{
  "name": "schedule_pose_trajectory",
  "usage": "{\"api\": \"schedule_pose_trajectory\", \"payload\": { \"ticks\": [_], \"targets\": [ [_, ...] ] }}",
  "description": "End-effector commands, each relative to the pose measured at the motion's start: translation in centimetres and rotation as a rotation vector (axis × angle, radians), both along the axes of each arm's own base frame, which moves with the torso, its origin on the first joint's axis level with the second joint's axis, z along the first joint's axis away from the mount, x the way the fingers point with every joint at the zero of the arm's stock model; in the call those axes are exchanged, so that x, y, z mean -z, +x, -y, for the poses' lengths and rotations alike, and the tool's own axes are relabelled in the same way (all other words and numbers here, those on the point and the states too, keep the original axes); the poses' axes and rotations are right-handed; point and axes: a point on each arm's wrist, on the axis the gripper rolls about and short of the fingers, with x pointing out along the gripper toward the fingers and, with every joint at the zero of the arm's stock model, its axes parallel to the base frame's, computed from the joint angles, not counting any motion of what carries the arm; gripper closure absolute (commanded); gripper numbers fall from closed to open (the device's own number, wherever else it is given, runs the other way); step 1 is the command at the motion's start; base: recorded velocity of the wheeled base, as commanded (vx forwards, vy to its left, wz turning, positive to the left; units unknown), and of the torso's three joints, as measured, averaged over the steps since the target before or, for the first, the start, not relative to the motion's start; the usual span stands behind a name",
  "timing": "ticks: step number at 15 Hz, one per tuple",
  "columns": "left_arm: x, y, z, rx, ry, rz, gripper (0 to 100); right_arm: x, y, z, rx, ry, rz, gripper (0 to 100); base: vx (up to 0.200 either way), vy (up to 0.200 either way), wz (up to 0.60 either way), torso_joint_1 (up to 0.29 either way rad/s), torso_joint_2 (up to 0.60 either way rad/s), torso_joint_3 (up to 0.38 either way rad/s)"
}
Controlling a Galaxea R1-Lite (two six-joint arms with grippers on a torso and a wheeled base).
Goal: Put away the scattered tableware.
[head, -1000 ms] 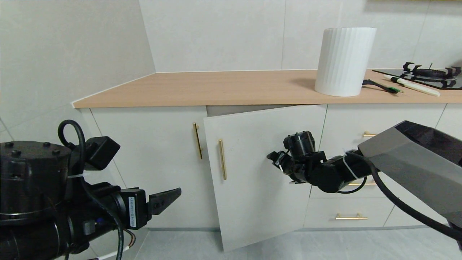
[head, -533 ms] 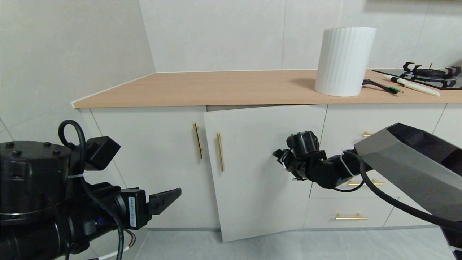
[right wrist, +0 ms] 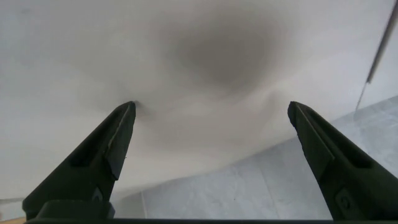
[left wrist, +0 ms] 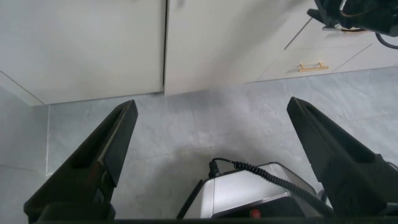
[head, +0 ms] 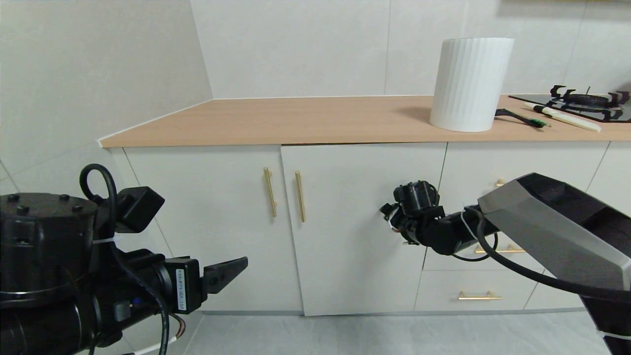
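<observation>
Swung shut now, the cabinet door meets our spread right hand; left hand spread too. We judge the utensils on the worktop light, stiff: pinch mid-handle.

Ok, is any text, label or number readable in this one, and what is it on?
White label on the arm behind the left gripper: dark print running sideways, too small to read.
Cabinet doors, countertop, white ribbed container: no print visible on any of them.
Nothing here can be quoted.
</observation>
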Motion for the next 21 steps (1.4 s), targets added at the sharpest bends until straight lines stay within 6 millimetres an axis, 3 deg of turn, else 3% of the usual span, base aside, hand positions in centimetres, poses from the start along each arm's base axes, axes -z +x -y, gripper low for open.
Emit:
{"api": "schedule_pose_trajectory", "payload": {
  "ticks": [1, 10, 15, 18, 19, 21],
  "targets": [
    [0.0, 0.0, 0.0, -0.001, 0.000, 0.000, 0, 0.2, 0.2, 0.3, 0.007, -0.001, -0.002, 0, 0.000, 0.000, 0.00, 0.000, 0.00, 0.000],
    [0.0, 0.0, 0.0, -0.001, 0.000, -0.001, 0, 0.4, 1.2, 1.2, 0.047, -0.008, -0.034, 0, 0.000, 0.000, 0.00, 0.000, 0.00, 0.000],
    [0.0, 0.0, 0.0, -0.001, 0.000, 0.000, 0, -1.7, -0.5, 1.0, 0.019, 0.003, -0.038, 0, 0.000, 0.000, 0.00, 0.000, 0.00, 0.000],
    [-0.5, -0.3, -0.5, -0.016, -0.014, 0.028, 0, -9.6, -8.0, 1.6, -0.205, 0.078, -0.005, 0, 0.000, 0.000, 0.00, 0.000, 0.00, 0.000],
    [-0.9, -0.8, -0.8, -0.023, -0.022, 0.044, 0, -11.4, -9.9, 2.5, -0.248, 0.070, 0.019, 0, 0.000, 0.000, 0.00, 0.000, 0.00, 0.000],
    [-2.2, -3.3, -3.1, -0.064, -0.048, 0.147, 0, -15.2, -15.4, 6.2, -0.282, -0.011, 0.106, 0, 0.000, 0.000, 0.00, 0.000, 0.00, 0.000]
  ]
}}
